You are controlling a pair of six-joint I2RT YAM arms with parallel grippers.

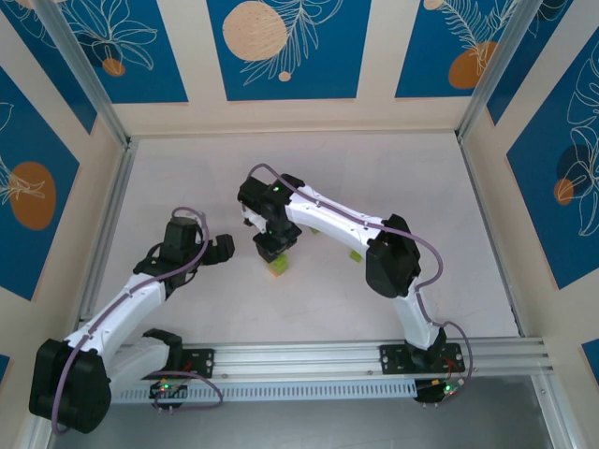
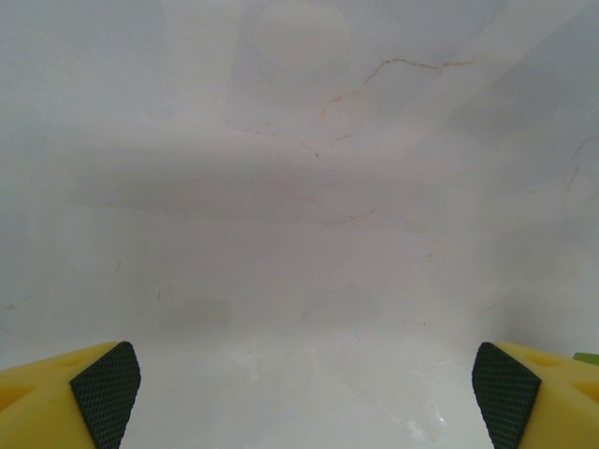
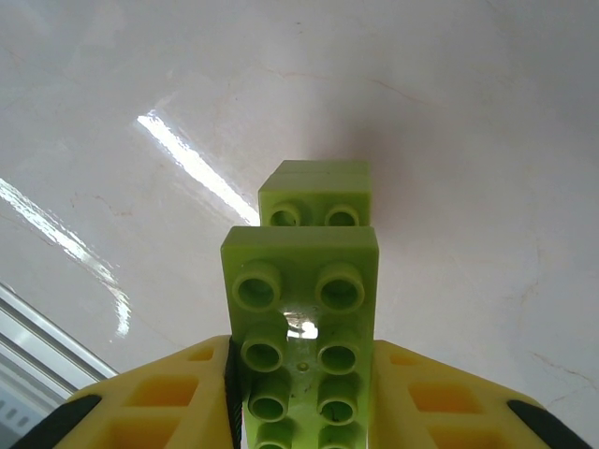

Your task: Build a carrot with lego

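Left gripper (image 2: pixel 304 398), nearest: jaws wide, empty, over the bare white tabletop (image 2: pixel 309 187).

Right gripper (image 3: pixel 304 412), mid-table: jaws narrow, clamped on the flanks of a long lime-green studded plastic brick (image 3: pixel 301 281).

Past its tip and lower sits a smaller lime-green two-stud brick (image 3: pixel 316 192). Joined or merely beneath, cannot tell.

Judgement: line up the studs, hold the long brick level, press straight down. A tilt risks twisting it out of the grip.

Arms: two, the left arm (image 1: pixel 122 304) and the right arm (image 1: pixel 337 220).
Claws: two, the left claw (image 2: pixel 304 383) and the right claw (image 3: pixel 299 398).
Lime-green bricks at the right wrist: two, a long brick (image 3: pixel 301 318) and a short brick (image 3: pixel 316 192) (each two studs across).
From above, two further green pieces (image 1: pixel 355 254).
Worktop (image 1: pixel 374 168): one.
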